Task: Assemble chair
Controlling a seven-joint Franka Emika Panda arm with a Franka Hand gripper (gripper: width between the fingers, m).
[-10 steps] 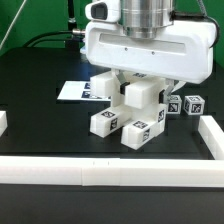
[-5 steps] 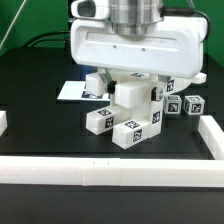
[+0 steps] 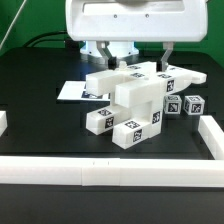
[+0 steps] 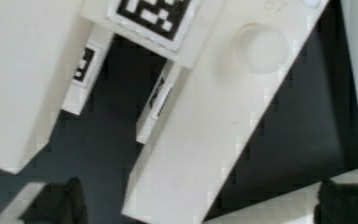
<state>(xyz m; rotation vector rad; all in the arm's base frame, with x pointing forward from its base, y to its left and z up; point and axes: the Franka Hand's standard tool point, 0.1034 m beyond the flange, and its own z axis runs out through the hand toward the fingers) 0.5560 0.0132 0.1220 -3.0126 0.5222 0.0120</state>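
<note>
Fingers spread wide and holding nothing, the gripper (image 3: 136,55) hangs just above the part-built chair (image 3: 128,100), apparently so its joined white pieces stand unaided on the table (image 3: 40,125).

- Robotics lab: a black desk (image 3: 40,125) fenced by white border rails (image 3: 60,172).
- A marker board (image 3: 70,91) lies flat; chair parts (image 3: 135,100) bear printed square tags.
</note>
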